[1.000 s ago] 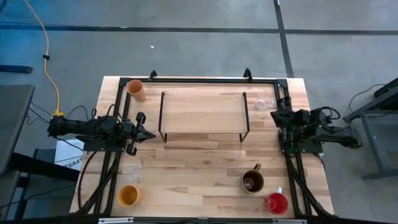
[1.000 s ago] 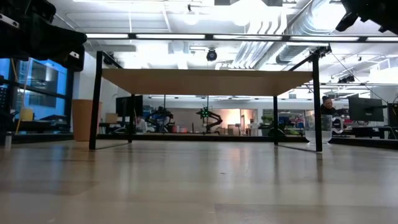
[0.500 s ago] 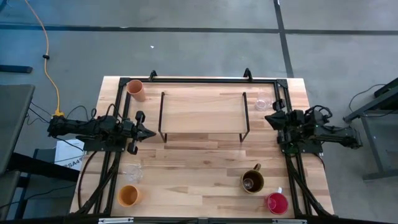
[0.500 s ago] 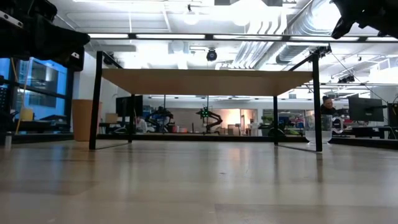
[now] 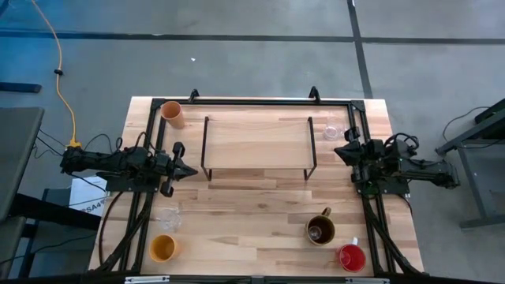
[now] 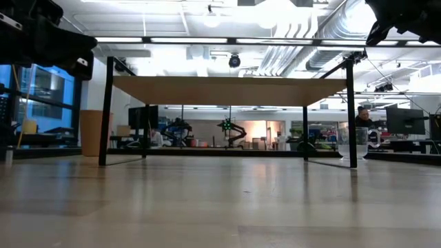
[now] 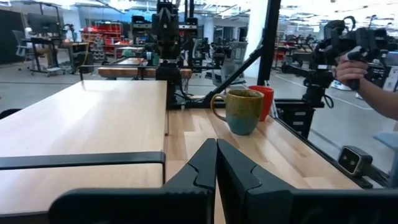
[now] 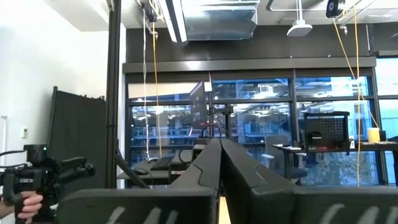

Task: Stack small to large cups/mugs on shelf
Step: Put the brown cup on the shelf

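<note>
Left end effector nearer shelf [image 5: 256, 140]

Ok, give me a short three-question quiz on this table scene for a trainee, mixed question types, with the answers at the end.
1. True or false: a cup already stands on top of the shelf.
2. Multiple choice: which cup stands beside the brown mug at the table's near right corner? A) the peach tumbler B) the red cup C) the yellow-orange cup
3. Fill in: the left gripper and the right gripper are both ____, holding nothing.

Key: 1 false, the shelf top is bare. 2 B. 3 shut.
</note>
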Available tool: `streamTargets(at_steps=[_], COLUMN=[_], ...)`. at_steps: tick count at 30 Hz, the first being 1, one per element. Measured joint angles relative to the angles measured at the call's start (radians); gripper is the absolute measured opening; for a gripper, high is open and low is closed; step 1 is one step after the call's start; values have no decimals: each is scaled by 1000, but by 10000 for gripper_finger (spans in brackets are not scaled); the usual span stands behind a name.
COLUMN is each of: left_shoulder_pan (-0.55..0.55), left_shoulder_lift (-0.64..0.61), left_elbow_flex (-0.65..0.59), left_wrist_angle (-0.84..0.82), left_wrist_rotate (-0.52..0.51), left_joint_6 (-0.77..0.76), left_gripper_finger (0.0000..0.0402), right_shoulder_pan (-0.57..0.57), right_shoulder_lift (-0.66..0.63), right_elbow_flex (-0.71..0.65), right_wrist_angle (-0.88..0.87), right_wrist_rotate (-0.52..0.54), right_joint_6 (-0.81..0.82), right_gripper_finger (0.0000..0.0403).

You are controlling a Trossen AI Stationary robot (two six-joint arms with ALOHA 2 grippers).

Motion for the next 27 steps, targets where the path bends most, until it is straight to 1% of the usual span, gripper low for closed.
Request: streamTargets(at_steps=[3,7,11,15,18,20,23,27], left_shoulder_pan=[0,0,0,0,0,0,0,0], left_shoulder_lift=[0,0,1,0,2,9,38,135], left_elbow_flex=[0,0,0,0,0,5,55,171], left_wrist_angle=[0,-5,2,131,271,332,328,270], left_wrist_rotate=[0,0,0,-34,-52,-57,-77,-109], left_joint_6=[-14,-114,-163,-270,-283,-266,-234,-192], left_gripper_finger=[1,1,1,1,1,1,1,1], right_shoulder_pan=[0,0,0,0,0,0,-1,0], right_shoulder_lift=[0,0,0,0,0,0,12,80], right_elbow_flex=[0,0,0,0,0,0,17,111], right_wrist_angle=[0,0,-1,-14,-2,24,27,-61], right_wrist_rotate=[0,3,39,43,58,99,177,286], right_joint_6=[0,-2,-6,-8,-15,-16,-32,-39], right_gripper_finger=[0,0,0,0,1,4,28,89])
